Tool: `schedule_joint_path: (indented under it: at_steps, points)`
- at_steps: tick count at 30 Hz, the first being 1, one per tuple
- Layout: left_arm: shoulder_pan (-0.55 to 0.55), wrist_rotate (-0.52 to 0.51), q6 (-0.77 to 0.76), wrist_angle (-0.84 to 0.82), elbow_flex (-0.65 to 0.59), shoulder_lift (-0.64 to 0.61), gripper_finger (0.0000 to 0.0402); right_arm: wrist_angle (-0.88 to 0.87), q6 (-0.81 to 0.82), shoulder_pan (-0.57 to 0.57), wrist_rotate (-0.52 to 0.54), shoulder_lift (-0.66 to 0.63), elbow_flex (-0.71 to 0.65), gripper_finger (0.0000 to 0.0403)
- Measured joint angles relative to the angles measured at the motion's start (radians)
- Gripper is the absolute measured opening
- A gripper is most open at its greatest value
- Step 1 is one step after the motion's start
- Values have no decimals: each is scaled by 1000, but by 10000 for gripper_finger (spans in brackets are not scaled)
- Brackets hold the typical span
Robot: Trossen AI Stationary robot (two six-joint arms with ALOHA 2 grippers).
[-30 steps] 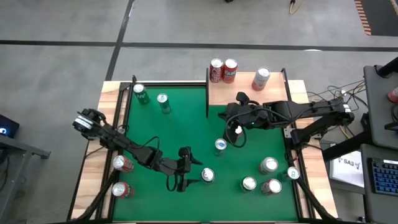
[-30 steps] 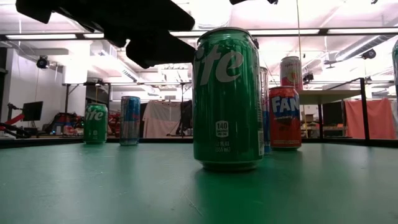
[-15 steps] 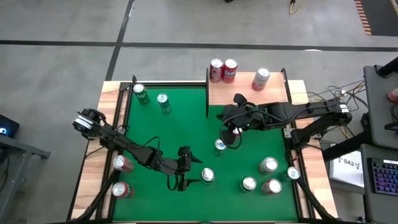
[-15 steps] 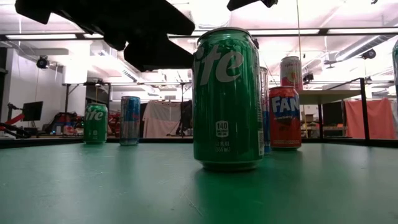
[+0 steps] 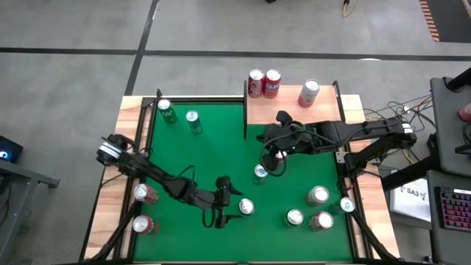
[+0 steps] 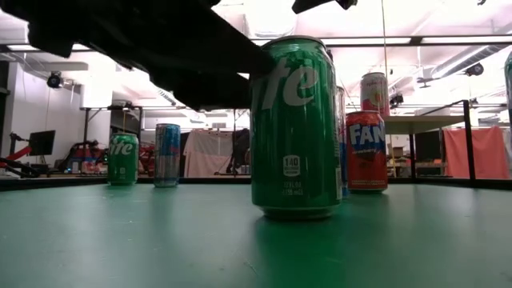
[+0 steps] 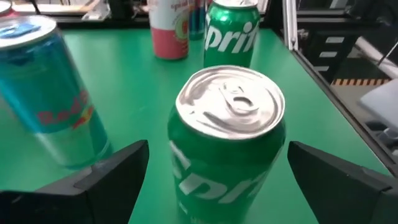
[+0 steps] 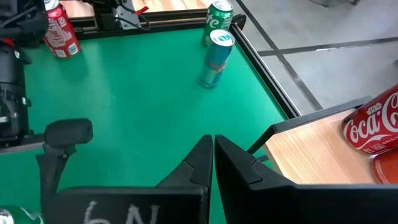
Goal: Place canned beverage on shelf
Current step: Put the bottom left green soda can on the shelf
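1. Left end effector (image 5: pixel 229 209) in the high view reaches low over the green desk (image 5: pixel 213 147) with its fingers spread wide, and the green Sprite can (image 5: pixel 246 207) stands just ahead of it, not yet gripped. The right end effector (image 5: pixel 274 157), closed on nothing, hangs over mid-desk near the shelf (image 5: pixel 294 110), which lies well beyond the left one and already carries two red cans and a pale one.

2. Low view: the Sprite can (image 6: pixel 296 128) stands upright on the desk, with the dark bulk of the left arm just behind and above it.

3. Left wrist view: the can (image 7: pixel 227 140) sits centred between the two fingers (image 7: pixel 109 180), apart from both. I judge the approach well lined up; advance until the fingers flank the can's middle, then close squarely so it does not tip. The blue can (image 7: pixel 53 93) beside one finger risks a nudge.

4. Right wrist view: its fingertips (image 8: pixel 208 158) meet, empty, near the shelf's corner (image 8: pixel 311 155).
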Motion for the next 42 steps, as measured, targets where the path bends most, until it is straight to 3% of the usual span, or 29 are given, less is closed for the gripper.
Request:
schedule_joint_path:
  at_steps: [12,16,22,26,34,42]
  points:
    - [28,27,-3,250,0,151,364,0,-11,0,0,0,0,9]
    - [31,28,-21,267,0,159,344,-4,-11,0,0,0,0,9]
    - [31,21,-28,271,0,157,283,-4,-10,2,1,0,-1,9]
    - [31,6,-25,262,-1,145,281,-4,-11,15,1,0,-1,9]
    - [31,-19,68,130,-2,-4,294,-5,-27,67,-10,0,-2,9]
    - [31,-99,155,-55,-13,-251,289,-4,-35,81,-182,-1,-3,9]
